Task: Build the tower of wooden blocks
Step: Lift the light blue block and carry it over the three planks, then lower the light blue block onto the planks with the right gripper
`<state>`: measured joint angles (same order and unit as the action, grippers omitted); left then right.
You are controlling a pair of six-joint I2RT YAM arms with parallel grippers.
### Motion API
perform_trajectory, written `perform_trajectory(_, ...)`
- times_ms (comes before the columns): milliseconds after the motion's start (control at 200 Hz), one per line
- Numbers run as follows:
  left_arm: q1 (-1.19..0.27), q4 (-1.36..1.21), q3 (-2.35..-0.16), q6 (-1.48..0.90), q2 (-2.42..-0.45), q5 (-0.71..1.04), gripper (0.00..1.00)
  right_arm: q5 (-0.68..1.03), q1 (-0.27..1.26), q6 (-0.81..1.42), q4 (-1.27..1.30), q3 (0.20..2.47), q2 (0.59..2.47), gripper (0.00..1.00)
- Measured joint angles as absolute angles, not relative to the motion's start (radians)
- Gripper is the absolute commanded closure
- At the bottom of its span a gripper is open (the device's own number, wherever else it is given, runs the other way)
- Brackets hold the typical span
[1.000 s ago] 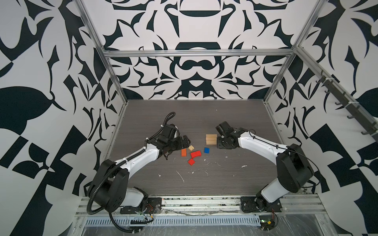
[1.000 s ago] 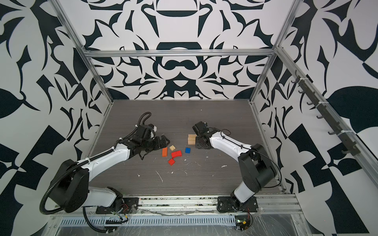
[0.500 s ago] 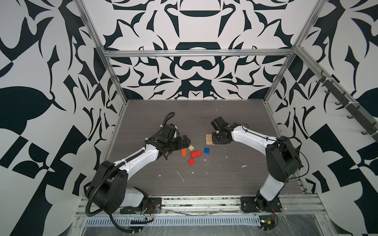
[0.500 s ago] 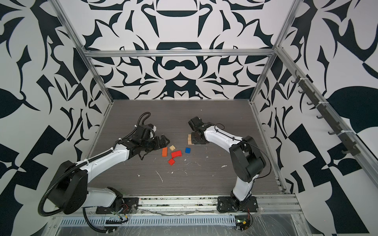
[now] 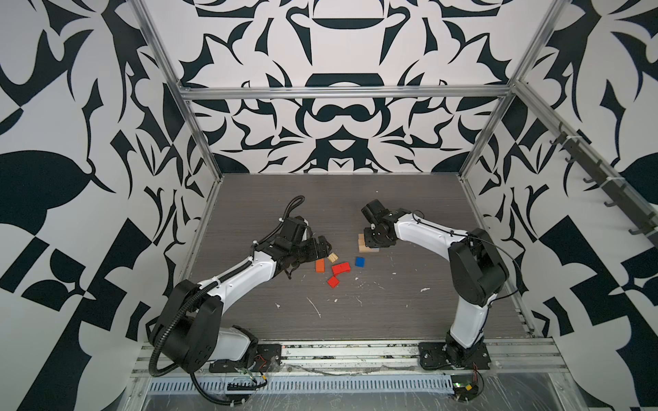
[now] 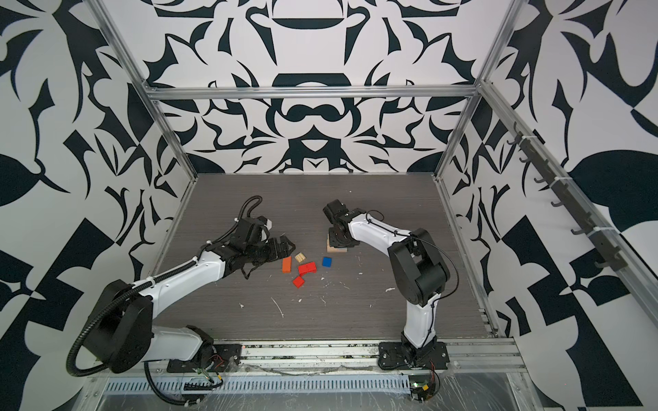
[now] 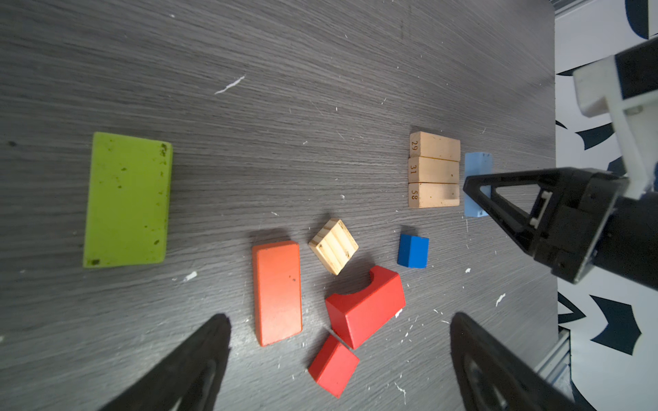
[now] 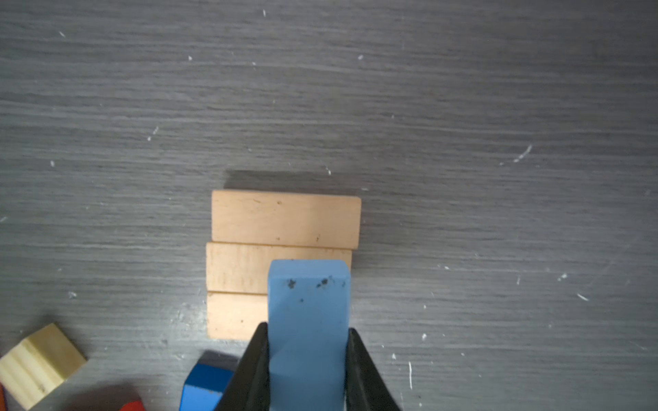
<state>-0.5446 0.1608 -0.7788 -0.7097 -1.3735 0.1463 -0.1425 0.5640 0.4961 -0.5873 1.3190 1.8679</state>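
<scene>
Left gripper [image 5: 322,248] hovers with its jaws spread wide and empty, just beside the loose pile near the middle of the table [image 5: 409,320]. A lime green oblong [image 7: 128,199] lies flat, apart from the rest, and shows only in the left wrist view. Then come the orange oblong [image 5: 320,265], tan cube [image 5: 333,257], red arch block [image 5: 341,268], red cube [image 5: 333,282] and dark blue cube [image 5: 360,262].

Further right is the tower's start, three tan oblongs [image 8: 285,220] side by side. The right gripper [image 8: 308,328] pinches a light blue oblong [image 8: 308,291] over one end of them; I can't tell if it touches.

These look light, rigid and smooth. I'd grip across the narrow sides at mid-length and set down gently, since the loose base could scoot.
</scene>
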Motion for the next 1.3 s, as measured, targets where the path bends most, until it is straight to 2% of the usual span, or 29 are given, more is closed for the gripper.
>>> perform_trajectory(1300,-0.545,0.185,-0.776,-0.706,-1.353,0.134,0.01,-0.154,0.551,0.494,-0.587,1.377,1.948,0.77)
